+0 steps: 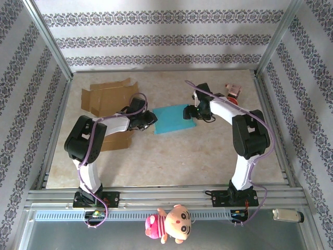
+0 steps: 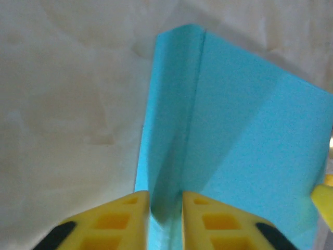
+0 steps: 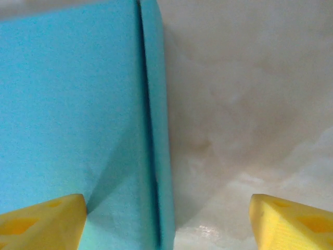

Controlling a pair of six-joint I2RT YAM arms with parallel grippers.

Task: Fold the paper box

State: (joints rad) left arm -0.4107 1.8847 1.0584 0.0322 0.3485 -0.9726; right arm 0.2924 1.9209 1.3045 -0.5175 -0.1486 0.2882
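Paper box (image 2: 250,130) flap under partly open left tool (image 2: 165,205), right tool (image 3: 167,208) wide

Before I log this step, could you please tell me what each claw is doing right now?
Left claw: partly open and closing, over a raised flap of the blue paper.
Right claw: open, astride the paper's folded edge, holding nothing.

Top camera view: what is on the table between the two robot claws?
The blue paper lies between them, with the left gripper at one side edge and the right gripper at the other. The top view shows this.
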